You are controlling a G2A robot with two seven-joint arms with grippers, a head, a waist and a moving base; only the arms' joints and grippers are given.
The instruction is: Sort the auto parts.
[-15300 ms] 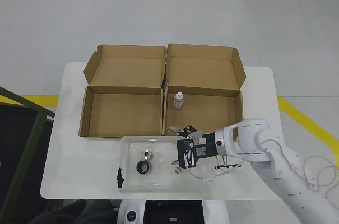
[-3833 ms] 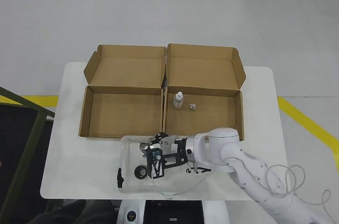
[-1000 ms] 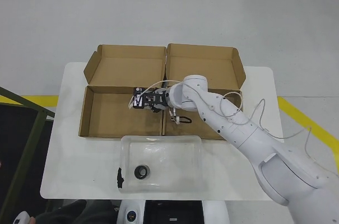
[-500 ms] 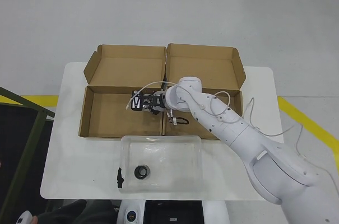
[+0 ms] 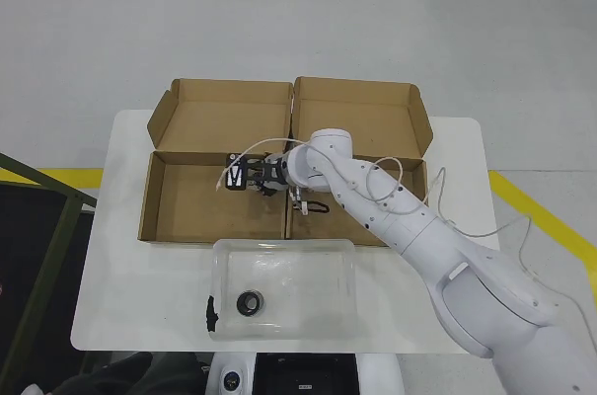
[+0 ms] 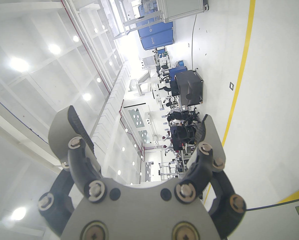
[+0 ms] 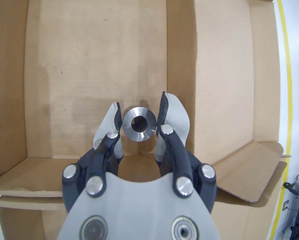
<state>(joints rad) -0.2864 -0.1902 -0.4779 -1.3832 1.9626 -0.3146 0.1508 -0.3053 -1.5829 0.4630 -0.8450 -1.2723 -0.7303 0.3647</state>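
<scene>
You see a silver sleeve [image 7: 139, 124], round with a dark bore and bevelled rim, pinched by the right gripper [image 7: 139, 112] inside the left cardboard box [image 7: 89, 51], possibly clear of its floor. Your left gripper [image 6: 138, 116] is spread and empty.

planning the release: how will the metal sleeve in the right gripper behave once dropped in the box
The metal sleeve looks thick-walled and polished, so probably stiff, heavy for its size and slippery in the right gripper. Being round, it could roll across the flat cardboard box floor if it lands sideways.
</scene>
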